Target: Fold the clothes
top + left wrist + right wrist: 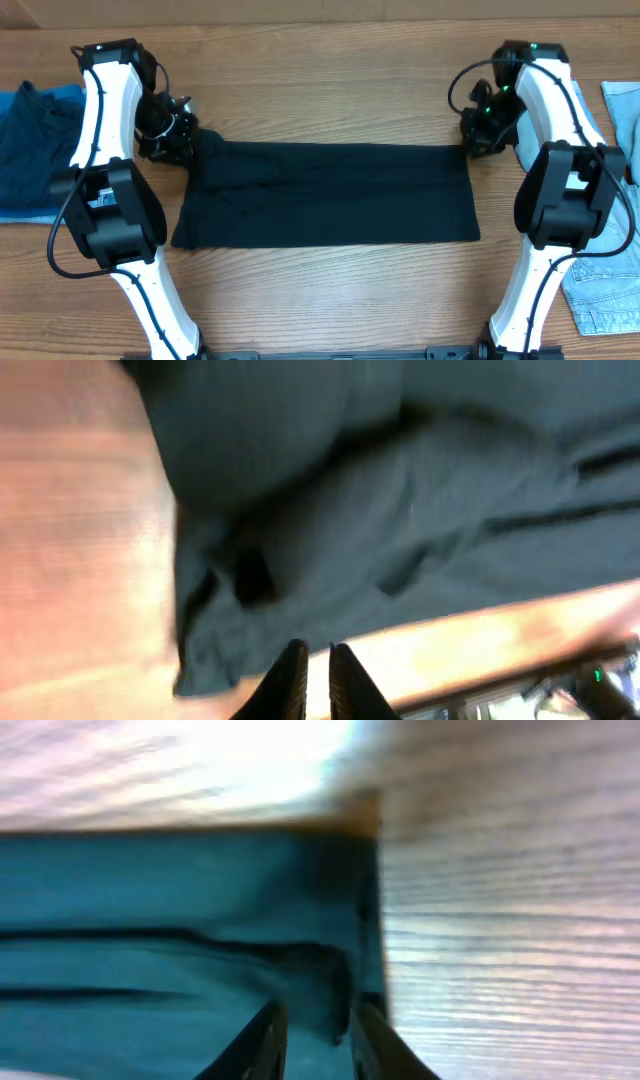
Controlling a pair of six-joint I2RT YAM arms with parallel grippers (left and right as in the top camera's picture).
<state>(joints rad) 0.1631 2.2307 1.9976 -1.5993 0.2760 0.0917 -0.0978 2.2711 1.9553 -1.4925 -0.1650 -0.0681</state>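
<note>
Left gripper (pixel 318 652): fingers drawn almost together, with a thin slit between them showing bare wood. Nothing is held.
At the left tips: the table (pixel 80 510) lies directly beneath. The edge of the clothes (pixel 400 510) is just beside the tips; the blur hides whether they touch.
Ahead of the left tips: black cloth, creased and rumpled, fills the wrist view.
Right gripper (pixel 318 1015): fingers stand moderately apart, with a raised fold of the cloth between them. The blurred view does not show whether they pinch it.
Beside the right fingers: the cloth's side edge runs just outside the one finger, with bare wood beyond it.
Between the two grippers: seen from overhead, the clothes lie flat on the table as one long black strip. Each gripper is at one of its far corners.
Outward of the left gripper: a dark navy garment (pixel 30 140) lies at the table's edge, well apart from the strip.
Outward of the right gripper: a denim piece (pixel 605 290) lies past the arm, well apart from the strip.
</note>
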